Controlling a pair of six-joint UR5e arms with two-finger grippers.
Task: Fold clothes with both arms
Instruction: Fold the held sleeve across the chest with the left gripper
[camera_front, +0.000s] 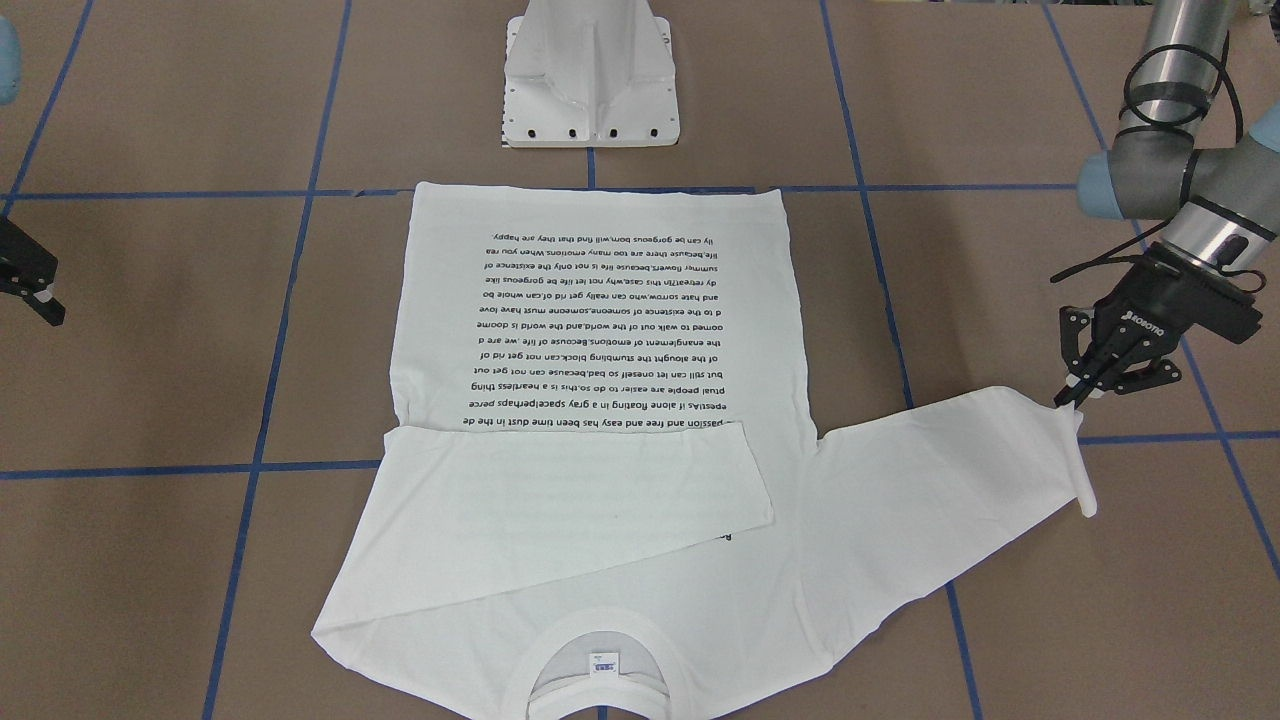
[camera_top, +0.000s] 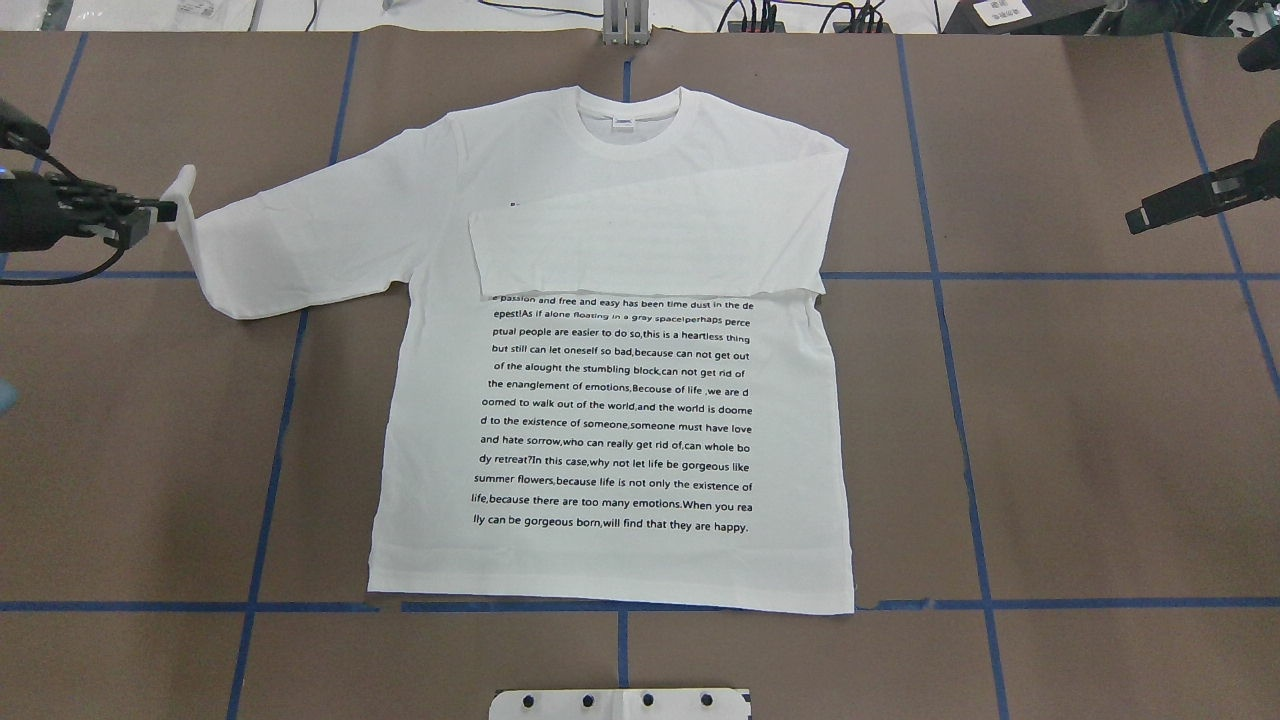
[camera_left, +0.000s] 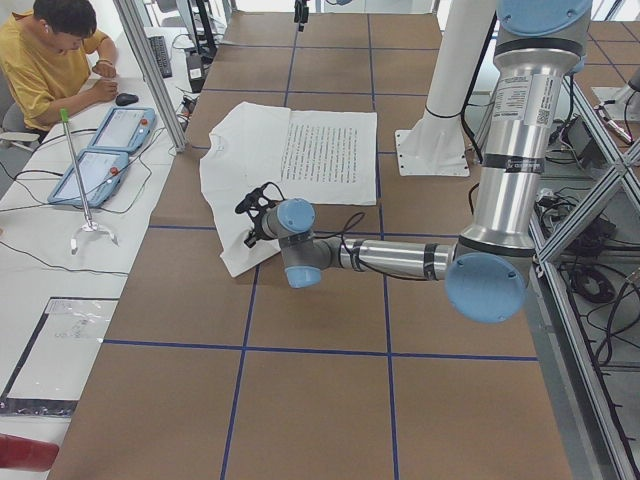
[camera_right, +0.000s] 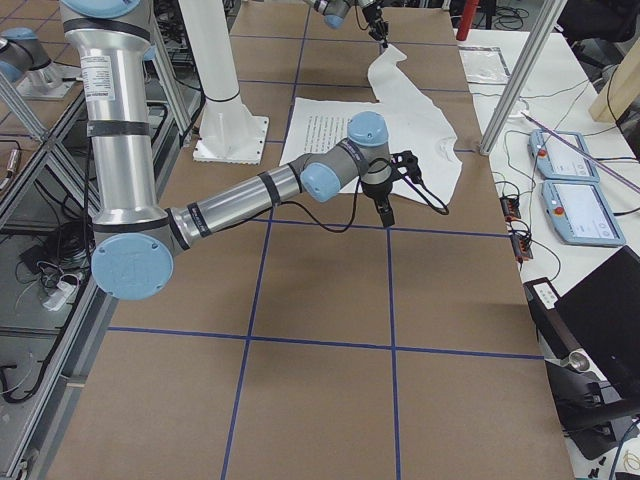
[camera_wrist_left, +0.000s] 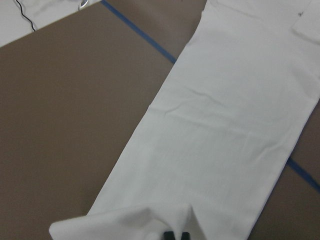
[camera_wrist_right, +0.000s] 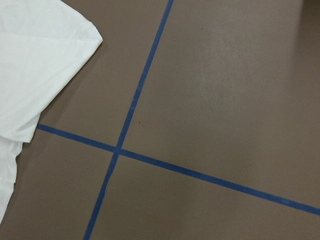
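**White sleeve cuff pinched in the left gripper**

White cotton is clamped between the fingertips of the black two-finger left gripper (camera_front: 1075, 398): its fingers are pressed together on the cuff (camera_front: 1085, 480) of one outstretched sleeve (camera_top: 290, 250), and that end is raised off the table. Behind the gripper, the silver-grey left arm (camera_left: 390, 258) bends at the wrist. Its forearm runs low and level over the table to a light-blue elbow, and the upper arm stands upright.

The white long-sleeved cotton T-shirt (camera_top: 610, 560) lies flat mid-table, black printed text facing up, ribbed collar (camera_top: 630, 125) on the far side from the robot. Its other sleeve (camera_top: 650, 245) is folded across the chest.

The black right gripper (camera_top: 1140, 218) hangs over bare brown table (camera_top: 1050, 420) marked with blue tape, apart from the shirt. Its fingers are spread wide. The right arm (camera_right: 230, 200) reaches out from an upright upper arm.
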